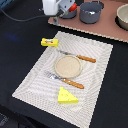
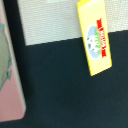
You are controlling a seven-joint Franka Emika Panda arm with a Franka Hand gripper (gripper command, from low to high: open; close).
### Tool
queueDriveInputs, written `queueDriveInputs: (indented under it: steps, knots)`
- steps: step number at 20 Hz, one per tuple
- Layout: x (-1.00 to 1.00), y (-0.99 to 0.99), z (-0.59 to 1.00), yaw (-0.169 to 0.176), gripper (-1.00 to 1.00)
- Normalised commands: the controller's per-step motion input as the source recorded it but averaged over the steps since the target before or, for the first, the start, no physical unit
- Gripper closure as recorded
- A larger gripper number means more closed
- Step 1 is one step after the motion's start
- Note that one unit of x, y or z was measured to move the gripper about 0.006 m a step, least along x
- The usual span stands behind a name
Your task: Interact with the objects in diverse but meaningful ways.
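Note:
The yellow rectangular block with a red label [image 1: 49, 42] lies at the placemat's far corner on the exterior view's left. It also shows in the wrist view [image 2: 95, 37], lying partly on the mat and partly on the dark table. The yellow holed cheese wedge [image 1: 66, 96] sits at the mat's near edge. The grey two-handled pot [image 1: 91, 11] stands on the pink board at the back. A red thing [image 1: 73, 7], perhaps the tomato, shows beside my gripper. My gripper [image 1: 54, 19] hangs high over the board's edge, above and behind the block; its fingers are too blurred to read. The white fish is out of view.
A striped placemat [image 1: 35, 80] carries a tan plate [image 1: 67, 65], a knife [image 1: 80, 57] and a fork [image 1: 65, 80] with wooden handles. A pink board [image 1: 107, 27] at the back holds a second pot [image 1: 67, 14] and a beige bowl [image 1: 123, 17]. The board's edge shows in the wrist view [image 2: 12, 95].

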Motion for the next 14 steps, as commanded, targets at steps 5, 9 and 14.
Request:
queueDriveInputs:
  steps: [5, 9, 14]
  knots:
    - [0.14, -0.51, -0.14, 0.027, -1.0]
    - [0.49, -0.75, 0.3, -0.002, -1.0]
    - [0.65, -0.71, 0.36, -0.022, -1.0]
